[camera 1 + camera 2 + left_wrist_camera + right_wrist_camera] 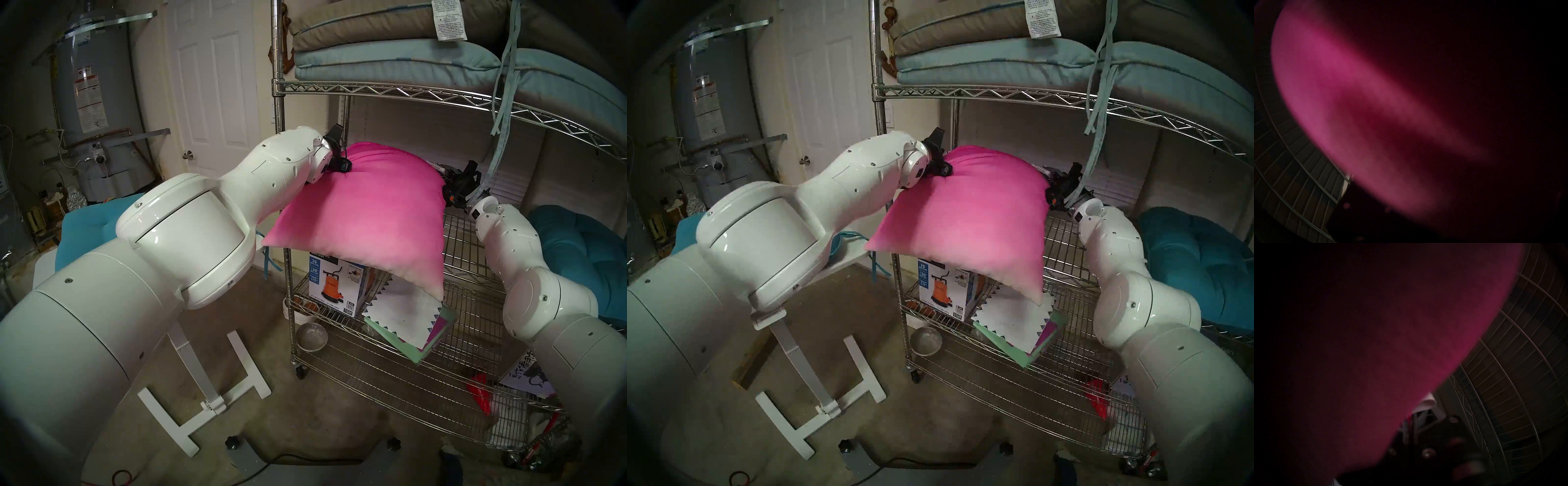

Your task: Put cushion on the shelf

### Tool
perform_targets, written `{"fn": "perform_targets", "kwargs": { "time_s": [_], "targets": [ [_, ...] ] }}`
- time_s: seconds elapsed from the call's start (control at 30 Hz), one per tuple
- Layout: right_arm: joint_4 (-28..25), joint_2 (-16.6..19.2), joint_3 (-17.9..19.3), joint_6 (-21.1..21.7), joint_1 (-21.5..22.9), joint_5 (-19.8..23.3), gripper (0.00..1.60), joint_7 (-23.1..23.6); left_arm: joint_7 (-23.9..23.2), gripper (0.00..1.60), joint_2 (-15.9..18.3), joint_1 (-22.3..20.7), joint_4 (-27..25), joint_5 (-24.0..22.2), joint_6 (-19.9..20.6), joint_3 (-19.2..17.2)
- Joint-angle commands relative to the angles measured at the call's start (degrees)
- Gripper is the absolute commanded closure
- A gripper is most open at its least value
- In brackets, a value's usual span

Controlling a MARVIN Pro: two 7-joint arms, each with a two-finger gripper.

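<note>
The left arm's (101,305) white casing fills the near foreground. Its left fingers (341,166) are clenched on the cushion's (366,217) upper left corner; the right fingers (453,190) are clenched on its upper right corner. Between them the cushion, pink face up, hangs tilted, its far edge over the shelf's (471,244) middle tier, its near corner drooping past the front rail.

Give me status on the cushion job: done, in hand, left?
Done: the cushion is up at the shelf, its far part over the middle wire tier. In hand: left hand and right hand are shut on its far corners. Left: the near edge overhangs the front, above the pump box; push deeper, then release.
</note>
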Motion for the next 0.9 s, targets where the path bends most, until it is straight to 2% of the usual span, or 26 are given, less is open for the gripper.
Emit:
{"fn": "perform_targets", "kwargs": {
  "time_s": [0.0, 0.3, 0.43, 0.63, 0.87],
  "targets": [
    [0.47, 0.95, 0.38, 0.98, 1.18, -0.02, 0.0, -0.55, 1.82, 0.0, -1.64, -0.63, -0.19, 0.63, 0.61, 0.45],
    [2.33, -0.86, 1.46, 2.96, 1.73, 0.15, 0.0, -1.89, 5.23, 0.0, -2.84, 0.56, -0.74, 1.63, 1.85, 1.35],
    [2.81, -2.12, 1.96, 3.5, 1.7, 0.43, 0.0, -3.69, 8.24, 0.0, -1.74, 1.27, -2.03, 2.44, 2.61, 1.8],
    [2.1, -3.32, 2.74, 2.38, 0.74, 1.04, 0.0, -6.15, 10.47, 0.0, 0.49, 1.39, -3.71, 2.02, 4.15, 0.54],
    [-0.51, -4.44, 5.48, -0.14, 3.22, 3.84, 0.0, -10.18, 10.64, 0.0, 1.08, 1.81, -3.49, 1.24, 4.94, -0.97]
  ]
}}
